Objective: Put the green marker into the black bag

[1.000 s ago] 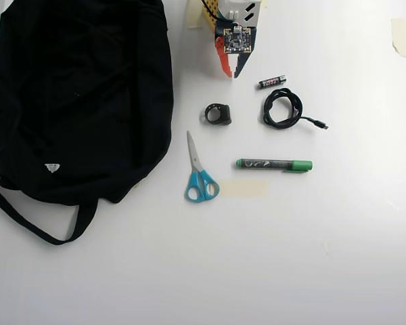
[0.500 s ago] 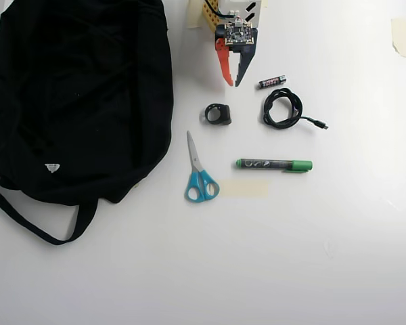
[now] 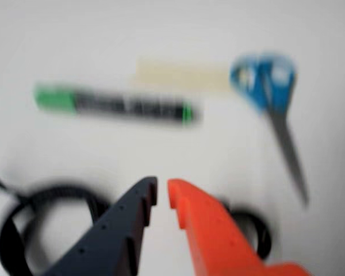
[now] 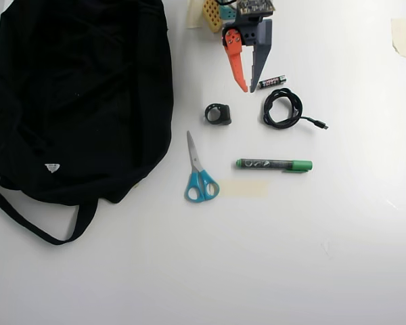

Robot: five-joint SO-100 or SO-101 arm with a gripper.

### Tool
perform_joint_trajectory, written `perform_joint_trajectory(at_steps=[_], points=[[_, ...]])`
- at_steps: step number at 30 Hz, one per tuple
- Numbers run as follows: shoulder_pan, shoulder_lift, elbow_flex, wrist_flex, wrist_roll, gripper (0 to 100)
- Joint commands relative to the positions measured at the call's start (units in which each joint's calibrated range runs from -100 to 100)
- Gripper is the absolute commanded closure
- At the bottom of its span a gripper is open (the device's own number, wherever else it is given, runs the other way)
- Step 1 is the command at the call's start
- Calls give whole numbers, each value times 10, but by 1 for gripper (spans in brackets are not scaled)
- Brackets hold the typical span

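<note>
The green marker (image 4: 274,164) lies flat on the white table, right of centre in the overhead view, green cap pointing right. The wrist view shows the marker (image 3: 121,104) blurred, lying across the picture ahead of the fingertips. The black bag (image 4: 74,95) fills the upper left of the overhead view, its strap looping toward the front edge. My gripper (image 4: 249,89) hangs at the top centre, well above the marker in the picture, between a black ring and a battery. Its orange and dark fingers nearly touch at the tips (image 3: 161,185), with nothing between them.
Blue-handled scissors (image 4: 199,172) lie left of the marker, beside a strip of tape (image 4: 243,188). A coiled black cable (image 4: 282,108), a small battery (image 4: 272,81) and a black ring (image 4: 218,114) lie close to the gripper. The scissors (image 3: 270,86) also show at the wrist view's right.
The gripper has reached farther out from the top edge toward the table's middle, its tips now level with the battery. Nothing on the table has moved.
</note>
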Motion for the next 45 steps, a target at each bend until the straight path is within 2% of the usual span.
perform_joint_trajectory(at_steps=[1, 17, 24, 34, 41, 45], points=[[-3, 83, -150, -12, -2, 98], [5, 463, -591, -19, 2, 98], [5, 583, -731, -24, 3, 98], [5, 688, -743, -184, 3, 98], [10, 743, -746, -251, 2, 98], [14, 744, -743, -252, 2, 98]])
